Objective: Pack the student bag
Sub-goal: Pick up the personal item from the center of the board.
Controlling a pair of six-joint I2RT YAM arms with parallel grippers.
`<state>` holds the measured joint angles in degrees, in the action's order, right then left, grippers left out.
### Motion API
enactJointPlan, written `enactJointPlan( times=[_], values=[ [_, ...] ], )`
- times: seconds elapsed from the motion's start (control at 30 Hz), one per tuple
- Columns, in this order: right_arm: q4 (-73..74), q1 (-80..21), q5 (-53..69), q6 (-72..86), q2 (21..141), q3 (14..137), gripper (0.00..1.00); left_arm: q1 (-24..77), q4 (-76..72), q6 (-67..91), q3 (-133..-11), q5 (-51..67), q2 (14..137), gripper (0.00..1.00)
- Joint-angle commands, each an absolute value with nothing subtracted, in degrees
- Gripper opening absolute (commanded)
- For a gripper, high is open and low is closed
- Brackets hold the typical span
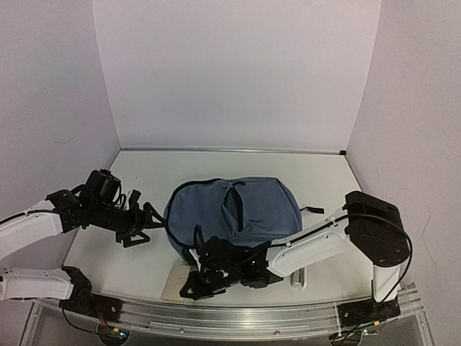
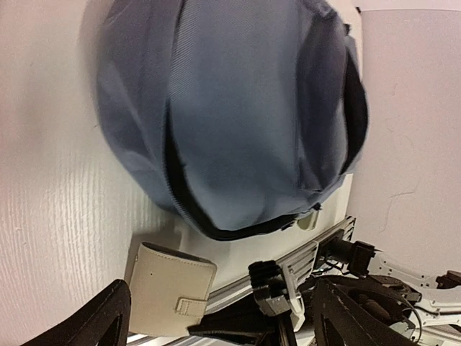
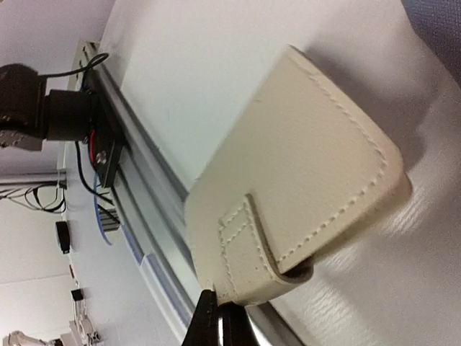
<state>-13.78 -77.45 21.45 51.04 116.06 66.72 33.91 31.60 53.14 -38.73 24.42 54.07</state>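
Top view: bag (image 1: 252, 213) lies flat mid-worktop (image 1: 151, 173). It is slate-blue and rounded, with a black zip line round the edge, a dark slot gaping in its upper face and a black strap end poking out at its right. Left fingers (image 1: 140, 225) are just off its left side, spread, nothing between them. Right arm reaches across the front of the bag, right fingers (image 1: 193, 287) down at a cream case (image 1: 171, 280) by the near edge. Left wrist view: bag fills the upper middle of the frame, fabric slack and creased, case just beside it; left fingers wide apart, empty. Right wrist view: right fingers clenched tight, tips touching the case's strap-end edge; cannot tell whether any of that edge is pinched. Judgement: bag looks soft and light and likely to collapse when lifted, so a one-point pull would drag or fold it. Best hold is probably the fabric lip of the slot or the zip edge, lifted to hold the mouth open for loading. Cloth should grip well; not fragile.
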Motion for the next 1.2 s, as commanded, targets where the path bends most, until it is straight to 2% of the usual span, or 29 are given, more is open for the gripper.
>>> enactJointPlan(
  times=[0.0, 0.2, 0.6, 0.8, 1.07, 1.17],
  values=[
    [-16.05, -77.68, 26.53, 42.74, 106.57, 64.74, 0.0, 33.6, 37.4, 48.23, -46.07, 24.72, 54.19, 0.89],
    [-13.54, -77.67, 30.25, 37.43, 99.67, 64.08, 0.0, 33.56, 36.04, 41.33, -50.93, 34.33, 55.67, 0.89],
    [-6.48, -73.47, 44.33, 27.52, 91.23, 67.3, 0.0, 33.76, 39.03, 26.31, -55.15, 65.62, 65.48, 0.91],
    [-6.61, -70.99, 50.24, 27.05, 87.05, 67.97, 0.0, 35.16, 34.87, 26.53, -55.55, 72.35, 67.55, 0.92],
    [-6.75, -68.89, 55.12, 26.32, 86.07, 69.47, 0.0, 41.79, 29.42, 26.54, -58.54, 77.13, 71.6, 0.93],
    [-6.78, -68.62, 56.7, 26.0, 86.55, 69.88, 0.0, 42.72, 26.26, 28.0, -58.47, 78.84, 72.33, 0.9]
  ],
)
